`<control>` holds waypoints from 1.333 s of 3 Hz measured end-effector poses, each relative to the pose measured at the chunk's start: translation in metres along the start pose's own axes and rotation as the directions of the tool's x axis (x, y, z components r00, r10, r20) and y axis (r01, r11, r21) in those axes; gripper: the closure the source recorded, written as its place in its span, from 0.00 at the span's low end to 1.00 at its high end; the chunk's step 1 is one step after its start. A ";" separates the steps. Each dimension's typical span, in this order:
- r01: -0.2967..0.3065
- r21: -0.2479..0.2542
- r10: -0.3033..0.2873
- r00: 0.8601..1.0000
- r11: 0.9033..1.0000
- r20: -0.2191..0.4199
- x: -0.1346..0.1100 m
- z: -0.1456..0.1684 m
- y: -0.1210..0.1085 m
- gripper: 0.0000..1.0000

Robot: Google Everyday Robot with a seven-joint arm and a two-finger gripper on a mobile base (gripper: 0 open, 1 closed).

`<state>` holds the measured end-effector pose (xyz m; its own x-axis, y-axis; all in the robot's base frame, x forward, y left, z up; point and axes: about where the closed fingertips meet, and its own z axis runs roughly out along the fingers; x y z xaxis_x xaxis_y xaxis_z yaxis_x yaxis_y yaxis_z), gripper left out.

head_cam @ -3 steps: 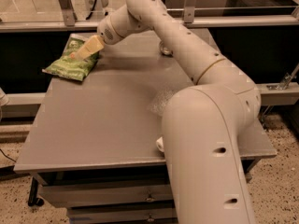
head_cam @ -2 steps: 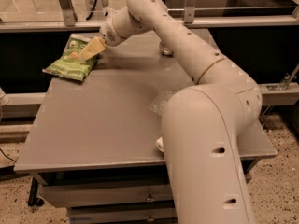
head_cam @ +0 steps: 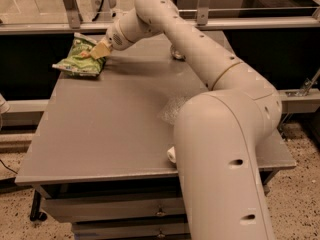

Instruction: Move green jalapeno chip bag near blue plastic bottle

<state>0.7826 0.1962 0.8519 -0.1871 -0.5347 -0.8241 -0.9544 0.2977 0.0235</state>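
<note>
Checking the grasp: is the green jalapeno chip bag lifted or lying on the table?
Lying down: the green jalapeno chip bag rests on the far left corner of the table, with the gripper at its right edge.

Warm, fairly dim light with a brownish cast falls from above. The arm (head_cam: 200,59) is brightest along its upper side and shades off underneath. It throws a soft-edged shadow on the surface (head_cam: 100,134) along the far edge, running right from the claw (head_cam: 100,49), which sits at the far left corner against the bag (head_cam: 80,59). The bag's green is the strongest colour. The surface has a dull, even sheen. Below the near edge the drawers (head_cam: 160,211) lie in shade, and the areas to the left and right of the table are nearly black.
</note>
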 end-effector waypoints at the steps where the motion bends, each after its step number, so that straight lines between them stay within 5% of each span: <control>1: -0.002 0.014 0.002 1.000 1.000 0.010 -0.001 -0.007 0.000 0.87; 2: 0.011 0.051 -0.012 0.999 0.999 0.034 -0.008 -0.029 -0.001 1.00; 4: 0.011 0.147 -0.023 0.997 0.989 0.078 0.002 -0.118 0.006 1.00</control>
<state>0.7492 0.1041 0.9173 -0.1464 -0.4777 -0.8662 -0.9120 0.4044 -0.0690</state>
